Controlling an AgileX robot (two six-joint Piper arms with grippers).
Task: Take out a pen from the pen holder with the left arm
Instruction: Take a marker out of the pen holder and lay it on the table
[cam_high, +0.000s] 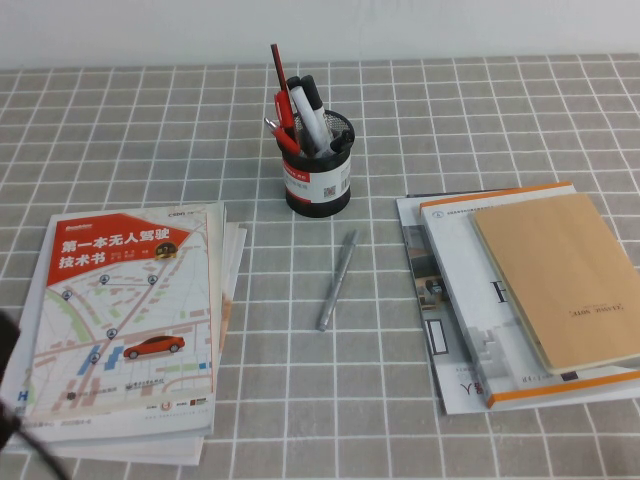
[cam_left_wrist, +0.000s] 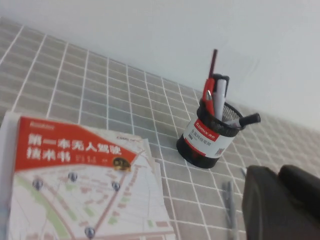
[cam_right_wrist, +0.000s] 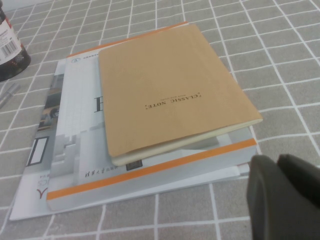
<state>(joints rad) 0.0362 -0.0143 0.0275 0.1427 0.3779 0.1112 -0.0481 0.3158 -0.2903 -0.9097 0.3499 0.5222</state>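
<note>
The left claw (cam_left_wrist: 278, 175) hung low at the near left side of the worktop (cam_high: 300, 400), close above the map book (cam_high: 125, 310). Its two dark fingers were pressed shut, and it held nothing. The pen holder (cam_high: 318, 170) stood well apart from the left claw, far out ahead of it and off toward the right arm's side. The pens (cam_high: 312, 110) stood in the cup with their long sides pointing up. They leaned a little, and their tops poked out over the rim. A thin red pen (cam_high: 283, 95) stuck up highest of all. So I think the left claw would have to open first, go forward and across, and come down on one pen top from above, then pull straight up along the pen. A grab from the side could tip the cup. A grey pen (cam_high: 336, 281) lay flat on the worktop, between the two book stacks, just in front of the cup. The right claw (cam_right_wrist: 278, 165) hung off to the far side, by the near corner of the books under the brown notebook (cam_high: 560, 280). It looked shut too and was empty, also well apart from the cup.
</note>
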